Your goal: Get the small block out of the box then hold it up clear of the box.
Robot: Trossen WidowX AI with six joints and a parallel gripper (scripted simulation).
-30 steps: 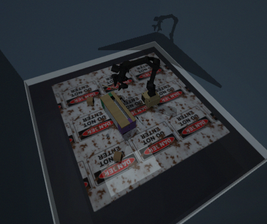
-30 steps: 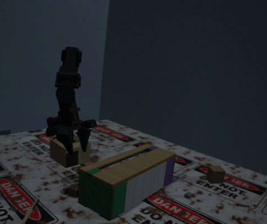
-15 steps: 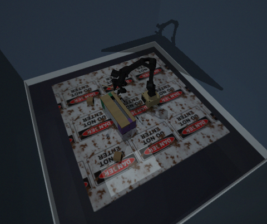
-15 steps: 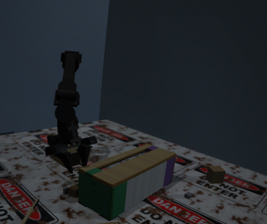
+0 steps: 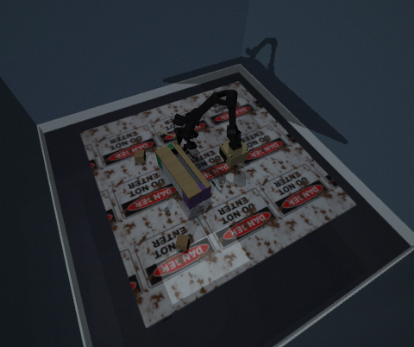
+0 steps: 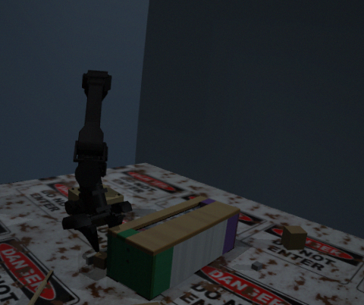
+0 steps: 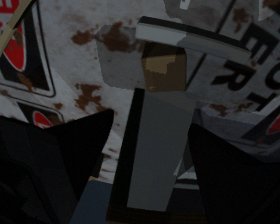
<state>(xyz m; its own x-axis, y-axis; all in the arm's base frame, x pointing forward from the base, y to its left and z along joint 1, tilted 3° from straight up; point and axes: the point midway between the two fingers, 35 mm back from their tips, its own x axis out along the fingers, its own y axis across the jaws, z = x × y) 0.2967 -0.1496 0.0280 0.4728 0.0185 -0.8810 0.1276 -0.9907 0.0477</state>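
A small brown block [image 6: 100, 261] [image 7: 164, 72] lies on the table outside the box, close beside its green end. The box [image 5: 183, 173] [image 6: 191, 227] has a wood top with a long slot, a green end and a purple end. No block shows inside its visible parts. My gripper [image 5: 185, 148] [image 7: 152, 121] is open and empty, pointing down near the green end. In the exterior view one finger hangs just above the block; the other is hard to make out. In the wrist view the block lies ahead of the fingertips.
A grey bar [image 7: 191, 41] stands beside the block, and a grey panel [image 7: 158, 150] shows between the fingers. Larger brown cubes [image 5: 140, 156] [image 5: 183, 242] [image 6: 294, 237], a small grey cube [image 6: 256, 265] and a thin stick [image 6: 41, 286] [image 7: 8, 32] lie around the box.
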